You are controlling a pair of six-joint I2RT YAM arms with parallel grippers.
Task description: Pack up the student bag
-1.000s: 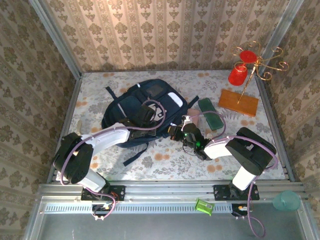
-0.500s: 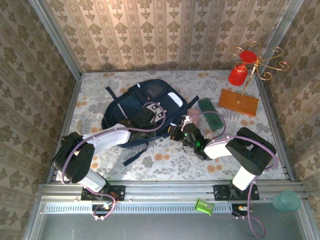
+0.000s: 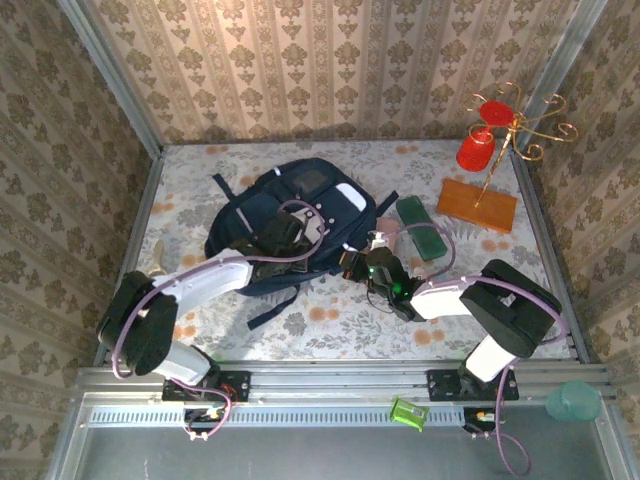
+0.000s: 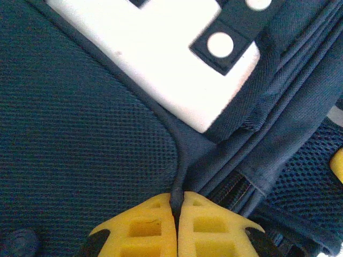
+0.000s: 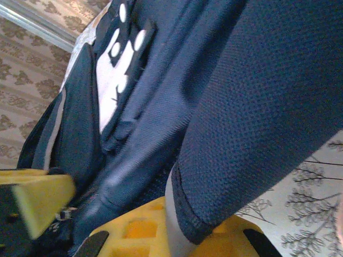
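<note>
The student bag (image 3: 310,205), dark navy with white studded patches, lies flat in the middle of the table. My left gripper (image 3: 283,232) rests on its front panel. In the left wrist view the left gripper (image 4: 177,195) is shut on a thin fold of navy piping beside a white patch (image 4: 171,59). My right gripper (image 3: 355,262) is at the bag's near right edge. In the right wrist view the right gripper (image 5: 187,217) is shut on a mesh fabric flap of the student bag (image 5: 257,118).
A green case (image 3: 422,228) and a pink item (image 3: 388,229) lie just right of the bag. A wooden base (image 3: 477,205) with a gold stand and red cups (image 3: 475,150) is at the back right. Loose straps (image 3: 270,308) trail toward the near edge.
The left arm has swung slightly left and its gripper has shifted a little across the bag's front, tugging the fabric. The right gripper has stayed at the bag's edge.
</note>
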